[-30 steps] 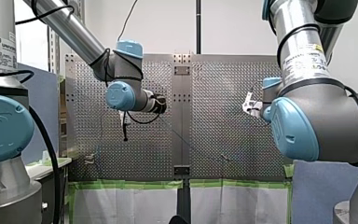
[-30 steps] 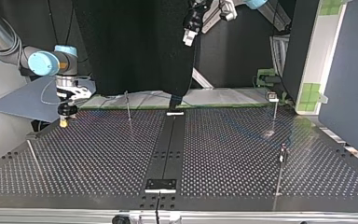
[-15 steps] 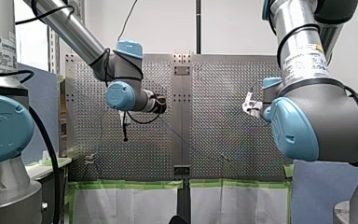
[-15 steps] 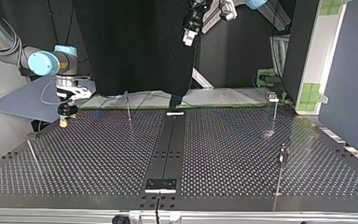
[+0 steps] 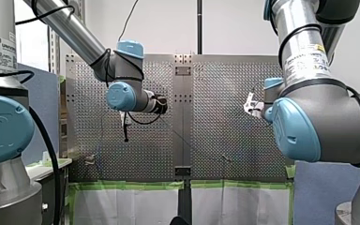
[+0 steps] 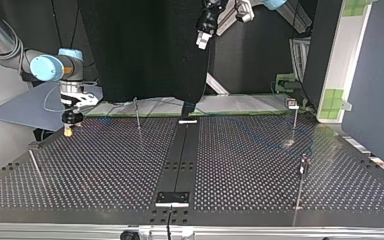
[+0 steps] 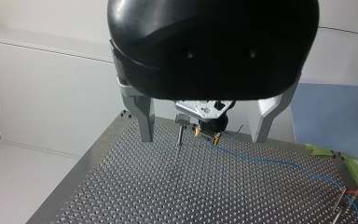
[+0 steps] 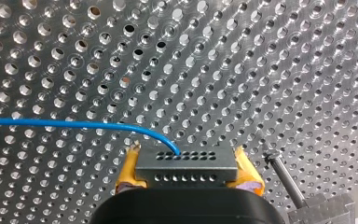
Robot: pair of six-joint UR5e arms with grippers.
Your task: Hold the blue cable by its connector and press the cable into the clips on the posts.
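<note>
Front view: my left gripper [image 5: 162, 104] hung at centre left over the perforated table [image 5: 215, 93], and my right gripper [image 5: 250, 104] hung at centre right.

Top view: my right gripper sat low at the left, and my left gripper sat high at top centre.

Left wrist view: its metal fingers [image 7: 144, 119] stood wide apart and empty. Ahead, the blue cable [image 7: 270, 161] ran across the table from my right gripper.

Right wrist view: yellow pads [image 8: 127, 170] clamped the connector [image 8: 186, 167], with the cable leaving its face and a post [image 8: 283, 176] just beside.

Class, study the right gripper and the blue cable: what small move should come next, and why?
Probably ease my right gripper, shut on the connector, sideways toward the post beside it: the blue cable trails off the other way, clear of that post.
</note>
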